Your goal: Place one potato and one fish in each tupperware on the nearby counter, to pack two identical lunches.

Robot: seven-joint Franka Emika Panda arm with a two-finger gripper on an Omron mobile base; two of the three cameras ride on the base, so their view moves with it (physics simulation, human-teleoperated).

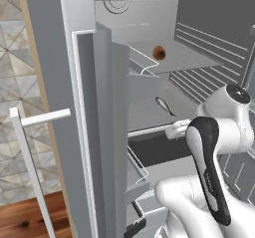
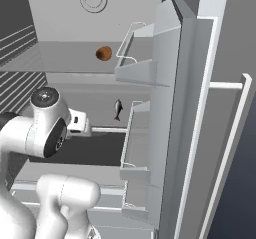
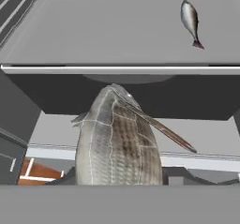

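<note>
Fish (image 3: 117,138) is sitting clamped in the gripper (image 3: 119,183), jaws narrowed onto its body, so it is looming large in the hand view. Arm is reaching into the open fridge (image 1: 74,107), hand at about the front edge of the middle shelf (image 3: 117,69), likely because the catch is about to be pulled out toward the counter. Second fish (image 2: 118,109) is lying loose on that shelf, well apart from the hand. Potato (image 2: 103,53) is resting on the shelf above. Tupperware is likely waiting on the counter.
</note>
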